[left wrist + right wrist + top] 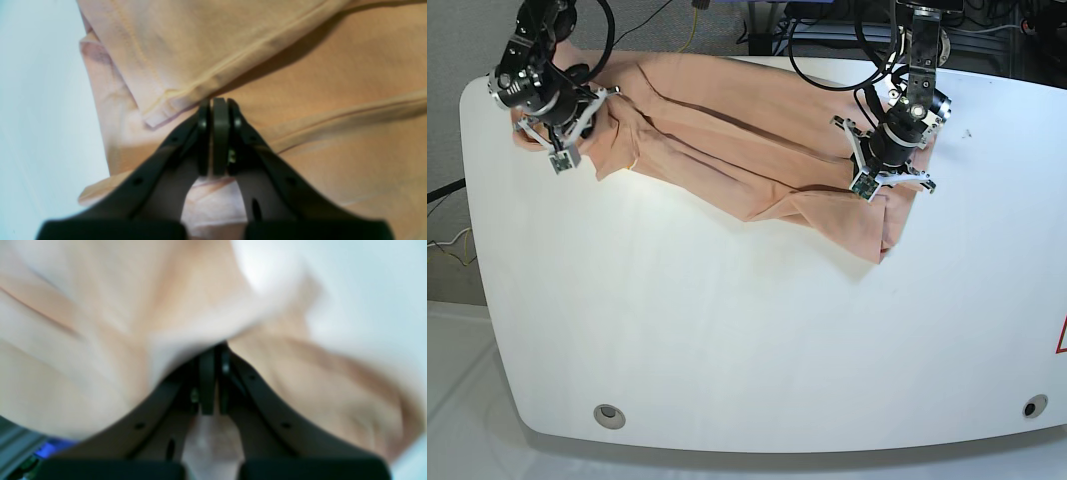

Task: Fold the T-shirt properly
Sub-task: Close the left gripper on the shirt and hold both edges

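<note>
The peach T-shirt (pixel 727 150) lies bunched in long creases across the far part of the white table (pixel 747 340), stretched between my two grippers. The left gripper (pixel 885 172) is at its right end. In the left wrist view this left gripper (pixel 217 100) is shut, its tips pinching cloth right beside a folded hem corner (pixel 156 115) of the T-shirt (pixel 333 100). The right gripper (pixel 557 135) is at the shirt's left end. The blurred right wrist view shows that right gripper (pixel 215 350) shut too, with the T-shirt (pixel 83 356) draping away from its tips.
Cables and equipment (pixel 827 20) crowd the space behind the table's far edge. Two round holes (pixel 608 414) sit near the front corners. A red mark (pixel 1061 336) shows at the right edge. Bare tabletop spreads in front of the shirt.
</note>
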Motion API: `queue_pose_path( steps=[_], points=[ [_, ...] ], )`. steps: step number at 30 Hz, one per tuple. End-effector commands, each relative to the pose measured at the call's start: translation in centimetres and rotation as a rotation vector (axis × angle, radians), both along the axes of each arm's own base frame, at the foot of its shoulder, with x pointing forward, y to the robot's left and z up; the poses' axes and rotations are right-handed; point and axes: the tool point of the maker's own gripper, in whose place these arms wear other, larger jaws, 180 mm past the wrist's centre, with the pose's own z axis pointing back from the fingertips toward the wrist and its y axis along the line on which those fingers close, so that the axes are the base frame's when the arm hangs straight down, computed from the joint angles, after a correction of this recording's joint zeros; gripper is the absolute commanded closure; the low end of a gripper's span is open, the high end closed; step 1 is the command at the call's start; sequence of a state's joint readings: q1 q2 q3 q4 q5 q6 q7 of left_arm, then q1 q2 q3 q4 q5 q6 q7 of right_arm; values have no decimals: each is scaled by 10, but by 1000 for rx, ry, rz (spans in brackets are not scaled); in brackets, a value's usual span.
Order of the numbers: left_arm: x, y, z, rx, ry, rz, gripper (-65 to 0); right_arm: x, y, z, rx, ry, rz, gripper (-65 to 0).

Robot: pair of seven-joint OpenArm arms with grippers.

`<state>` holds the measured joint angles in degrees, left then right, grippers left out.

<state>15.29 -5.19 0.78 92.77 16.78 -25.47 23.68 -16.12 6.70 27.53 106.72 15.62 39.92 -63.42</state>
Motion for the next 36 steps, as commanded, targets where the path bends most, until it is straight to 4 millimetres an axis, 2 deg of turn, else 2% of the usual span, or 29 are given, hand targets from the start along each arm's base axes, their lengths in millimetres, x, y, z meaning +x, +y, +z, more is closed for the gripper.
queue_pose_path(
  steps=[1, 7, 11, 15, 20, 23, 28, 32, 36],
  points=[
    [-29, 29, -30, 153, 170, 2, -13, 20, 6, 9, -40, -44, 45, 0],
    [-27, 34, -28, 162, 165, 5, -13, 41, 33, -6, -72, -8, 124, 0],
    [-25, 54, -26, 187, 161, 34, -13, 46, 48, -17, -58, 23, 140, 0],
    [-25, 60, -25, 194, 161, 44, -13, 45, 52, -23, -44, 36, 140, 0],
    [-25, 60, -25, 194, 161, 44, -13, 41, 50, -24, -42, 32, 138, 0],
    [-25, 60, -25, 194, 161, 44, -13, 30, 48, -30, -47, 57, 138, 0],
    [-25, 58, -26, 191, 161, 43, -13, 16, 38, -25, -87, 57, 149, 0],
    [-24, 55, -26, 187, 160, 39, -13, 9, 35, -10, -121, 25, 159, 0],
    [-23, 54, -25, 185, 157, 38, -13, 2, 24, 3, -153, -2, 138, 0]
  ],
)
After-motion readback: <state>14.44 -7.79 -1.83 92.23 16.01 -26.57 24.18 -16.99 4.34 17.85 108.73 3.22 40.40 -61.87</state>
